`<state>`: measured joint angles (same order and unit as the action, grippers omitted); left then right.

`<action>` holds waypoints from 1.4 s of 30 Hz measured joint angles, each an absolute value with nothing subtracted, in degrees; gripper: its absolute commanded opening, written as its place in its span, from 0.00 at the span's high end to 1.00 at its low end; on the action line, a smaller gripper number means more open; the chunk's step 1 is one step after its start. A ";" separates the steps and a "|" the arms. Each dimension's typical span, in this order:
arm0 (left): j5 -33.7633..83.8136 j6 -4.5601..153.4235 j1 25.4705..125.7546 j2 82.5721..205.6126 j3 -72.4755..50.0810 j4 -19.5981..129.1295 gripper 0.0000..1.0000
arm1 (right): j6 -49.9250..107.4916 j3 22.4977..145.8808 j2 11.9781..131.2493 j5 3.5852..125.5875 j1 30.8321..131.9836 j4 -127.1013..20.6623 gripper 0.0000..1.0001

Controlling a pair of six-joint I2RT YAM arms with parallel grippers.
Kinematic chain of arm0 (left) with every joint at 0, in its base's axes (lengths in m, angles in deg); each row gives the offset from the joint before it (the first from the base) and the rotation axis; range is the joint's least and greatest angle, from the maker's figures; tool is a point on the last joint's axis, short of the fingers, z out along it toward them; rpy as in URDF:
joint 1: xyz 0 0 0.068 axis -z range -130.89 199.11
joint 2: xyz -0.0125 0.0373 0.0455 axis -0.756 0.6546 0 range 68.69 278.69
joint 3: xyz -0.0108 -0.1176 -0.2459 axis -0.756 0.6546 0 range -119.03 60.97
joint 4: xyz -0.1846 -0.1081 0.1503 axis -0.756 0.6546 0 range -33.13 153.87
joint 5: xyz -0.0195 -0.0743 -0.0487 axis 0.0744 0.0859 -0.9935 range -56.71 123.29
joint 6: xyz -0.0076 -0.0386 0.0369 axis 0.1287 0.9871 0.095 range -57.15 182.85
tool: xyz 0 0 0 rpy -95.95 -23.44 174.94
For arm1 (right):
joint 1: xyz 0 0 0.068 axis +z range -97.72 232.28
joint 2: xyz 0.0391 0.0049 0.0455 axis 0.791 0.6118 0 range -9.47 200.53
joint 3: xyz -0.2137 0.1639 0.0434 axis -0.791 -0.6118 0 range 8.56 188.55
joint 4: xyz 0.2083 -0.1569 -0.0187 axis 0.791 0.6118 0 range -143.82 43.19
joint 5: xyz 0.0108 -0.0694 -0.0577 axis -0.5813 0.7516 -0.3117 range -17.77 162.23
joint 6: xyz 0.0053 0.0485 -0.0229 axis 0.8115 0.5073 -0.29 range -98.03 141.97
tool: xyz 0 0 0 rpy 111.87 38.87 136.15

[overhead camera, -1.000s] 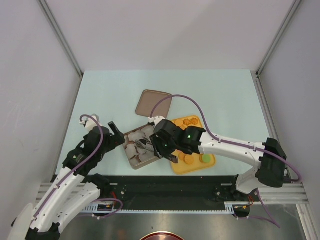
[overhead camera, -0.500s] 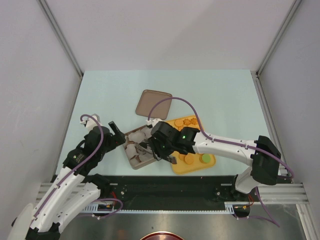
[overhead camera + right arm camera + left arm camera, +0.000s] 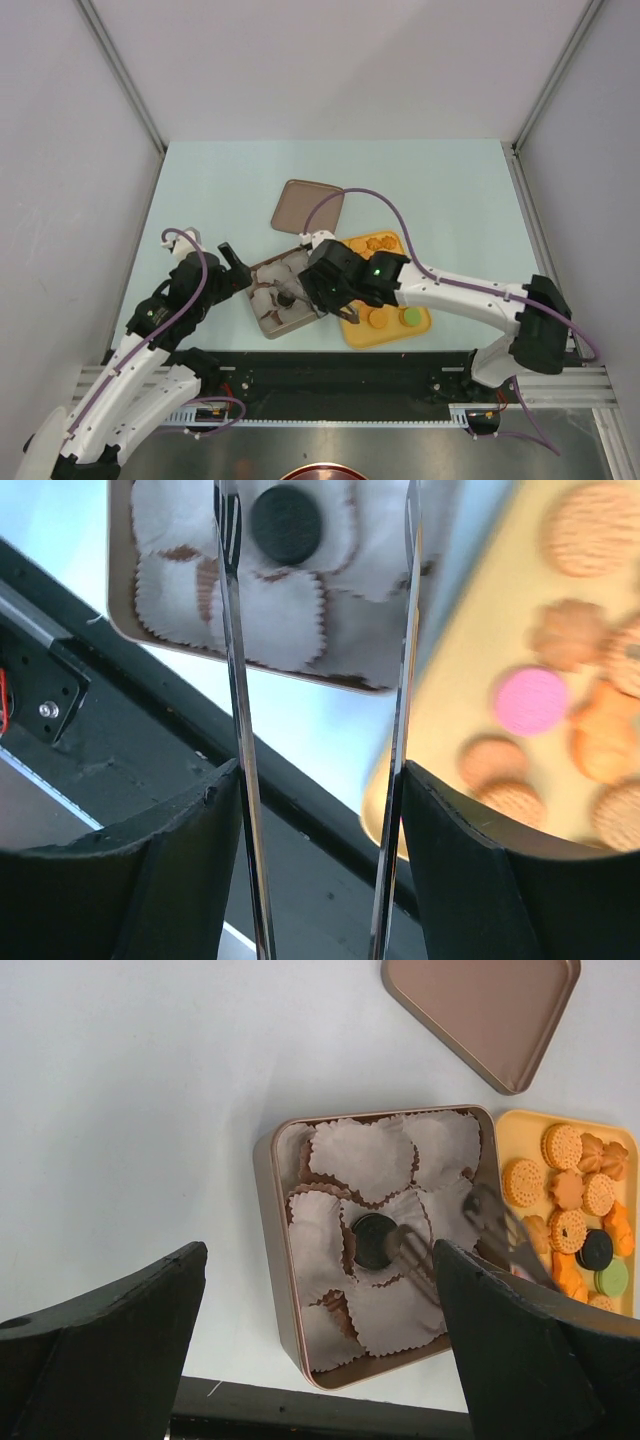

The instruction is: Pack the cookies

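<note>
A black cookie [image 3: 375,1240] lies in a white paper cup inside the brown tin [image 3: 262,1200], also in the right wrist view [image 3: 286,524]. The other cookies [image 3: 378,243], orange-tan, pink [image 3: 531,700] and green [image 3: 411,316], lie on the orange tray [image 3: 352,335]. My right gripper [image 3: 318,290] is part open, with metal tongs [image 3: 232,680] between its fingers. The tong tips stand apart just above the tin, either side of the black cookie, and hold nothing. My left gripper [image 3: 236,270] is open and empty, at the tin's left side.
The brown lid [image 3: 308,205] lies upside down behind the tin. Several crumpled paper cups [image 3: 360,1155] line the tin. The black rail of the arm bases [image 3: 330,365] runs along the near table edge.
My right gripper with the tongs has drawn slightly back to the right from over the tin. The black cookie now lies free in its cup. The left arm has not moved.
</note>
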<state>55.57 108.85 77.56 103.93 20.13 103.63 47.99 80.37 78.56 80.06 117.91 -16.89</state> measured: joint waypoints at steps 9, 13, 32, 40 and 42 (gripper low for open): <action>54.39 108.74 77.52 104.89 20.26 101.49 0.00 | 47.77 78.16 59.20 85.75 104.86 -9.24 0.37; 52.73 108.70 77.49 106.33 21.05 100.22 0.00 | 47.81 73.02 54.32 87.04 100.25 -5.70 0.38; 48.01 107.82 77.47 110.55 22.78 95.17 0.00 | 49.26 61.90 52.18 83.60 99.17 -6.27 0.39; 47.99 107.74 77.47 110.95 22.80 95.11 0.00 | 47.25 67.45 64.16 81.46 100.73 -13.08 0.40; 48.03 107.63 77.47 110.88 22.80 95.15 0.00 | 46.70 67.51 66.15 80.81 100.64 -14.44 0.40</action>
<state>48.03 107.63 77.47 110.88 22.80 95.15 46.70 67.51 66.15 80.81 100.64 -14.44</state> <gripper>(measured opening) 0.996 0.606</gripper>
